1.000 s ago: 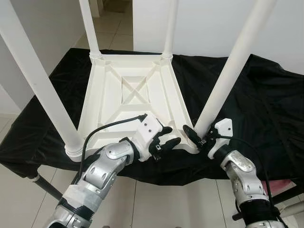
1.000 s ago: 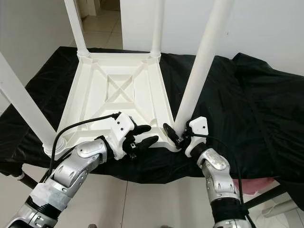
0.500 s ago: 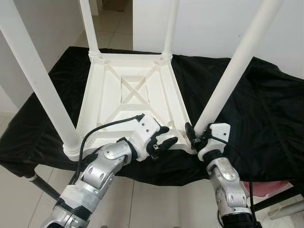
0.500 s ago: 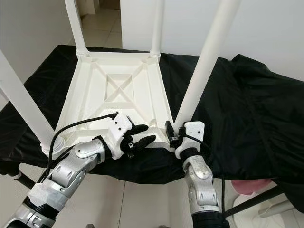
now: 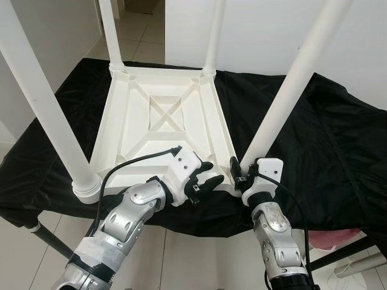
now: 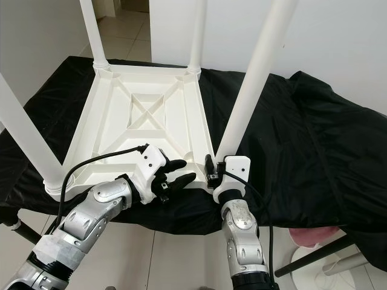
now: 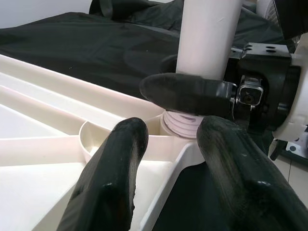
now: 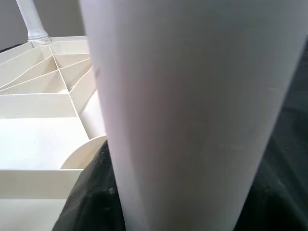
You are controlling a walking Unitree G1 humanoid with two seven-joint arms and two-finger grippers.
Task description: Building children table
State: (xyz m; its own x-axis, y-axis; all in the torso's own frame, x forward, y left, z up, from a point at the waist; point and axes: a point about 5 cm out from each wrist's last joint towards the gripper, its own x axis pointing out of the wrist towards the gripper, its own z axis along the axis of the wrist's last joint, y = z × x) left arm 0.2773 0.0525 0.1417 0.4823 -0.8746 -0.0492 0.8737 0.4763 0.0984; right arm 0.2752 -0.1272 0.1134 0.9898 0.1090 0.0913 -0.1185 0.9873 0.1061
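The upturned white children's table [image 5: 163, 121] lies on the black cloth [image 5: 338, 145]. At its near right corner, the right gripper [image 5: 240, 177] clasps the base of the upright leg [image 5: 284, 103]. The left gripper [image 5: 202, 181], fingers spread and empty, rests beside it on the near edge.

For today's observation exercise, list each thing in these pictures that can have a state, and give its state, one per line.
Table top: upside down on the cloth, ribs showing.
Near right leg: upright in its corner socket.
Other three legs: upright in their sockets.
Black cloth: spread out, wrinkled.
Right gripper: around the near right leg's base.
Left gripper: open, at the table top's near edge.
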